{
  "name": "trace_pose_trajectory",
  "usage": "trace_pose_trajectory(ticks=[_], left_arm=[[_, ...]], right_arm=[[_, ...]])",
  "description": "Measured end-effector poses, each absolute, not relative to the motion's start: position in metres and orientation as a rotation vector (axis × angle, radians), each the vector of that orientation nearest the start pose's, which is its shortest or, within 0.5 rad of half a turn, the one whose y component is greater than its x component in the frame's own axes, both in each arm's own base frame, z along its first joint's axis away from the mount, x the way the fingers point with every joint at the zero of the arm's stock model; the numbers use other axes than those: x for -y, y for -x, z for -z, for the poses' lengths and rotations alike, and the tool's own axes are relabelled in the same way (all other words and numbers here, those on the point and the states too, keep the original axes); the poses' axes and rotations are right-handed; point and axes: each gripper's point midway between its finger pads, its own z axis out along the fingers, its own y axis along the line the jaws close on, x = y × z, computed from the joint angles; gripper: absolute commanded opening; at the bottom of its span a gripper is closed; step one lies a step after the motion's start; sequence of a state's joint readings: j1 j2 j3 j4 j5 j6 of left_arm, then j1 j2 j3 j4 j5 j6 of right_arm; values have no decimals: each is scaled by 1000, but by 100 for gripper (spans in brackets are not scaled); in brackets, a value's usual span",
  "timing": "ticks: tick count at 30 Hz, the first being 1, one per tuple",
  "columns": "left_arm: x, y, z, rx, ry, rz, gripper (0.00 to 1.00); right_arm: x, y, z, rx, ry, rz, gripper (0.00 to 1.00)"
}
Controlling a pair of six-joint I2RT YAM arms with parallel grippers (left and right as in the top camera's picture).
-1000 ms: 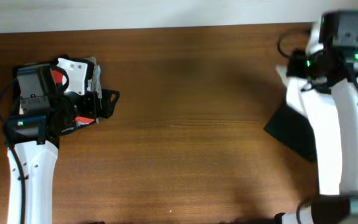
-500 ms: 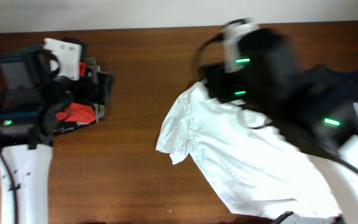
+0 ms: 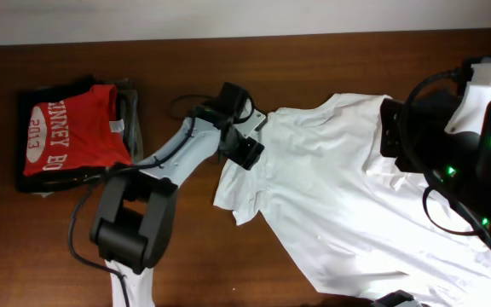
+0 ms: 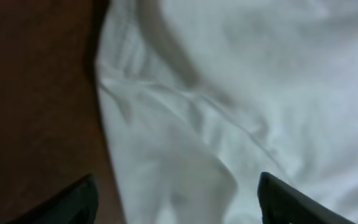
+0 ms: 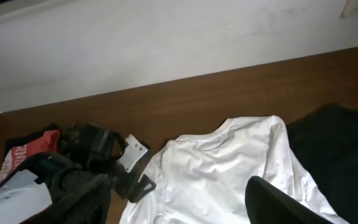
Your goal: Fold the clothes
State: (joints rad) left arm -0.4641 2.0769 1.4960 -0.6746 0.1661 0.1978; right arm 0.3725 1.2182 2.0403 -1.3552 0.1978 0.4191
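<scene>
white shirt point(image 3: 339, 205) lies rumpled on the brown table point(image 3: 186, 77), its left edge directly under the left gripper point(image 3: 244, 145), whose fingers point(image 4: 73, 199) are spread wide. left arm point(image 3: 181, 158) reaches low across the table; right gripper point(image 5: 169, 190) hangs high, fingers apart. red shirt point(image 3: 71, 128) rests on something black, far left.

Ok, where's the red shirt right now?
Overhead view: the red shirt lies far left, well left of the left end effector and the white shirt.
</scene>
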Motion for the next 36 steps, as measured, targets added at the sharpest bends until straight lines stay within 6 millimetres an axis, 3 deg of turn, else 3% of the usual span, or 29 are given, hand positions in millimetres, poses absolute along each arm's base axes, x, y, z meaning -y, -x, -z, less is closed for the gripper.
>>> trace_pose_trajectory(ticks=[1, 3, 4, 6, 7, 8, 11, 13, 16, 17, 18, 20, 21, 22, 24, 25, 26, 27, 28, 30, 31, 34, 36], left_arm=[[232, -401, -24, -2669, -963, 256, 80], [230, -403, -4, -2687, -987, 164, 69], [229, -405, -3, -2684, -984, 148, 56], [227, -407, -2, -2682, -982, 125, 18], [226, -406, -2, -2684, -982, 125, 4], [225, -404, -2, -2699, -978, 124, 0], [206, -390, -1, -2830, -891, 91, 0], [172, -386, -1, -2948, -761, 55, 0], [96, -391, -13, -3101, -499, -5, 2], [65, -398, -25, -3115, -377, -19, 9], [48, -401, -37, -3103, -307, -27, 19], [22, -402, -73, -3052, -201, -40, 39], [13, -403, -88, -3020, -171, -53, 42], [7, -403, -103, -2992, -143, -58, 49], [1, -399, -130, -2940, -111, -68, 49], [1, -398, -134, -2937, -118, -68, 49], [2, -397, -134, -2938, -119, -67, 51], [2, -398, -135, -2934, -120, -62, 54], [5, -397, -140, -2922, -122, -45, 54], [14, -395, -158, -2870, -130, 35, 55], [19, -394, -167, -2845, -135, 72, 56], [36, -389, -180, -2813, -160, 209, 58], [40, -389, -181, -2809, -167, 248, 58]], right_arm=[[-63, -255, -458, -2097, -168, -270, 73], [-63, -253, -456, -2110, -167, -264, 73], [-62, -252, -453, -2122, -166, -259, 72], [-62, -251, -452, -2126, -166, -258, 72], [-62, -251, -452, -2128, -166, -257, 72], [-62, -250, -450, -2134, -165, -254, 72], [-61, -249, -447, -2148, -166, -246, 72], [-58, -250, -447, -2147, -175, -227, 72], [-47, -259, -440, -2160, -215, -128, 72], [-45, -267, -435, -2172, -230, -84, 72], [-44, -270, -433, -2180, -240, -68, 72], [-46, -283, -422, -2215, -256, -34, 72], [-47, -287, -416, -2238, -260, -19, 72], [-49, -293, -405, -2276, -262, 6, 69], [-50, -317, -374, -2380, -293, 75, 65], [-37, -340, -340, -2490, -371, 108, 57], [-29, -351, -322, -2545, -414, 116, 54], [-17, -367, -290, -2654, -472, 55, 45], [-9, -376, -272, -2704, -509, 25, 45], [13, -395, -218, -2862, -586, -124, 61], [18, -400, -194, -2927, -608, -182, 63], [12, -412, -131, -3088, -586, -276, 63], [10, -413, -101, -3160, -590, -293, 60]])
